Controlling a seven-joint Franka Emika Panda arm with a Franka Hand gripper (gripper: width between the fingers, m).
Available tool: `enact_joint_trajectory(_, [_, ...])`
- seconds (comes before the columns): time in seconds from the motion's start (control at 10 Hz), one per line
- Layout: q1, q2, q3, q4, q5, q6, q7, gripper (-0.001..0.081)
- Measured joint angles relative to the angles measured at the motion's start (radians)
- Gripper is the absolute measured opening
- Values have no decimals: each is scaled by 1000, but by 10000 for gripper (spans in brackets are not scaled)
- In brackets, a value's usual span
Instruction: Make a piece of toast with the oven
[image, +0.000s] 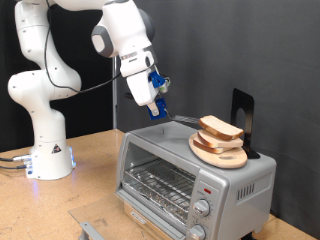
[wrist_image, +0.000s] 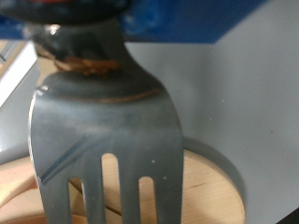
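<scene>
Nearest the exterior view's camera, the oven (image: 195, 178) stands on the table (image: 90, 165). Its glass door is folded down open, with the wire rack (image: 155, 180) visible behind it. The knobs (image: 203, 208) sit at 4 o'clock on its front.

On the oven's roof, toward 2 o'clock, rests a round wooden plate (image: 218, 155) carrying the pieces of toast (image: 220, 128). Just behind it stands a black upright holder (image: 242, 108).

From 10 o'clock of the plate the hand (image: 160, 108) reaches in, pinching the handle of a metal spatula (image: 183, 119). The blade points at the toast's near edge and looks close to it. Contact itself cannot be made out. The wrist view shows the spatula (wrist_image: 103, 131) hanging over the plate's rim (wrist_image: 220, 182), its handle running up into the hand (wrist_image: 79, 42).

The step in hand seems to be getting the spatula to the bread to lift it. To do that well, the blade should stay low and nearly flat. It should enter at the seam between bread and wood, not ride over the crust. The push should be slow, or the slices may skid off the far side of the plate.

Counted:
- One oven.
- Two knobs.
- One rack.
- One plate, though its edge looks layered.
- One spatula, with slots.
- One holder.
- One arm.
- Three slices of bread, stacked.
</scene>
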Motion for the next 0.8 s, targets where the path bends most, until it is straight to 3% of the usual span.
enact_joint_trajectory(0.3, [-1,1,1,4,-36,-16,1,425])
enact_joint_trajectory(0.8, [-9,15,-24,27,-18,-47,20,425])
